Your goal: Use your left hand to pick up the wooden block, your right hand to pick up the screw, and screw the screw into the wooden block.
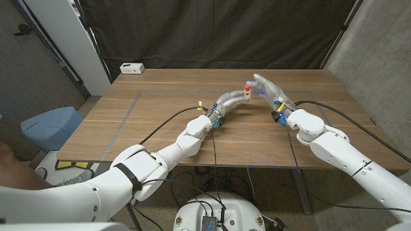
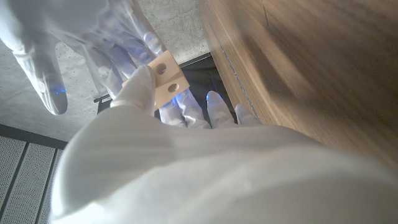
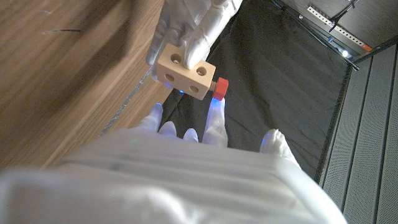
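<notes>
left hand (image 1: 232,100): grips the wooden block (image 1: 247,95), holding it in the air over the far middle of the desk (image 1: 160,122).
screw (image 1: 246,86): red head stands out of one block face, shank in a hole.
right hand (image 1: 270,88): fingers apart, just beside the block, holding nothing.
white box (image 1: 131,68): far left corner of the desk.
</notes>
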Controlling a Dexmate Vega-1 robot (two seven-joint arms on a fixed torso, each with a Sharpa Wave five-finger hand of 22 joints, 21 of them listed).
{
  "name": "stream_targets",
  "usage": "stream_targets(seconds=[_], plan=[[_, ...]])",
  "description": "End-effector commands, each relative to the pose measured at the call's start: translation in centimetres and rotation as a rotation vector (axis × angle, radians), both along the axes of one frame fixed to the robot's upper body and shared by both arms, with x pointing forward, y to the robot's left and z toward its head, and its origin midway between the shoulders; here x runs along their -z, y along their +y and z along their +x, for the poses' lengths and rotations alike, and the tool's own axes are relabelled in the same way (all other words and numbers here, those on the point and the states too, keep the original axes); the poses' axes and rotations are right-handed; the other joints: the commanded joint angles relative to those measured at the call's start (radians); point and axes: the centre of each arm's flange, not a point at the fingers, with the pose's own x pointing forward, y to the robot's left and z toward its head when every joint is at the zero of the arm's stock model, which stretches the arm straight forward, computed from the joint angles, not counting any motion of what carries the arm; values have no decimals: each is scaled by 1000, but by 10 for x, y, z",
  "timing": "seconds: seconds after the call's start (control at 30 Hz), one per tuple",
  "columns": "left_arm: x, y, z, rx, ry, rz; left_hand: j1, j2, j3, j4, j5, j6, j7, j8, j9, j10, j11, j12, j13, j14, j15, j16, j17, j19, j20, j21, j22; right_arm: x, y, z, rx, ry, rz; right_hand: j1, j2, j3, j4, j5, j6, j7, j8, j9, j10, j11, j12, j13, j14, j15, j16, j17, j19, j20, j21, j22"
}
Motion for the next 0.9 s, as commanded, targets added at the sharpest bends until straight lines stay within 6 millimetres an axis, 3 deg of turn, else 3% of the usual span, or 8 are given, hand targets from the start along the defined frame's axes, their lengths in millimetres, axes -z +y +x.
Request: stream_targets(seconds=[0.03,0.9], plan=[[1,1,0,-3,1,-5,-1,8,14,12,5,45,-5,8,2,6,1,0,1,7,-49,-2,5,6,5,7,6,0,0,0,0,4,2,-6,-2,4,6,5,19,0,8,0,-3,-5,7,2,-61,3,7,2,-7,-1,7,3],[1,0,0,4,3,-2,-2,9,15,12,5,45,-6,8,3,4,2,-1,1,6,-49,-2,4,5,5,7,6,4,-4,-3,30,8,34,-1,0,11,1,7,81,4,26,0,26,1,20,2,-41,1,16,-3,9,-4,17,3]])
